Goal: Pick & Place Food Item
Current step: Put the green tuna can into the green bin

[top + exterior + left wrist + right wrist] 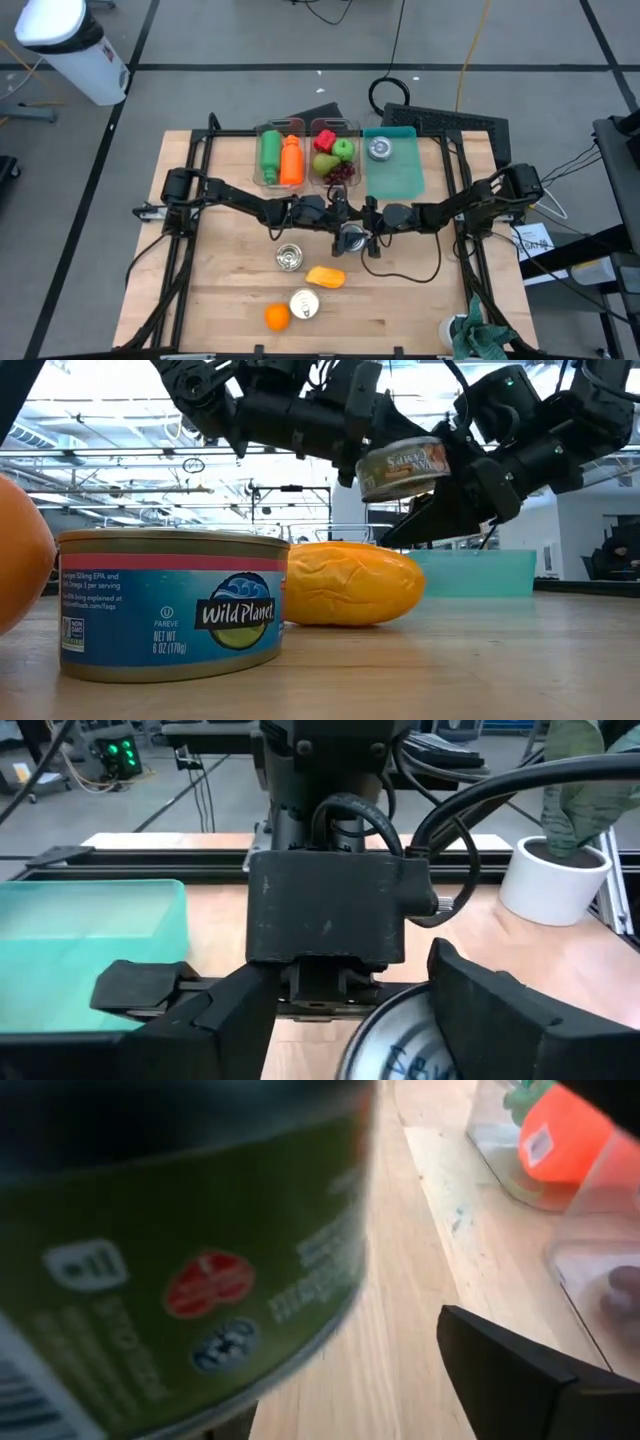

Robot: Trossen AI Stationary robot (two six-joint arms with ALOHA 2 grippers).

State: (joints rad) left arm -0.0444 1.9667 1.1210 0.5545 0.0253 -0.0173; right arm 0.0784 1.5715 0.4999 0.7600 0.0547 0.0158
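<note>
A can (402, 467) is held clamped in the left gripper, lifted beside the right gripper, whose fingers are spread; placing remains.

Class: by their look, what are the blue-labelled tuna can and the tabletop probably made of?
Blue-labelled tuna can: likely metal, given the dull silvery rims above and below a glossy printed label. Tabletop: apparently wood, pale with grain lines and joined strips, with a smooth, low-sheen finish.

My wooden table (230, 300) carries two clear bins (280, 155) of toy food and a teal tray (395, 175) along its far edge; nearer lie an upright tin (289, 257), a yellow mango (325, 277), a tuna can (304, 304) and an orange (277, 317)
</note>
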